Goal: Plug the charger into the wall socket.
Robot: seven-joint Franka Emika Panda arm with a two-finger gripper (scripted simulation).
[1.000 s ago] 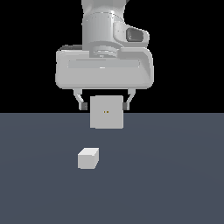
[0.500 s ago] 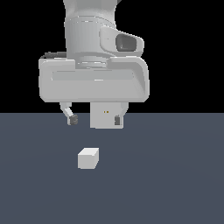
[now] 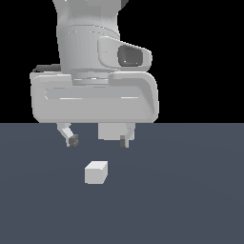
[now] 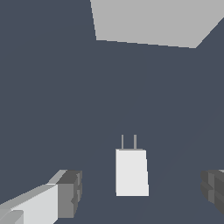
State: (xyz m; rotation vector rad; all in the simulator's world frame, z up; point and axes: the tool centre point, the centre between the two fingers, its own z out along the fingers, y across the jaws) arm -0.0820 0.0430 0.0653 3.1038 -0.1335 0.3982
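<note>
A flat dark blue-grey floor [image 3: 190, 200] stretches under a plain black backdrop [image 3: 200, 57], meeting it at a straight horizon.

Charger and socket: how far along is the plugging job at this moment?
Nothing is completed yet. The charger lies loose on the floor, prongs showing in the wrist view, untouched. In hand: the gripper hangs open above it, fingers either side but not closed. The wall socket stands behind, mostly hidden by the hand. Left: grasp, lift, align the prongs, insert.
</note>
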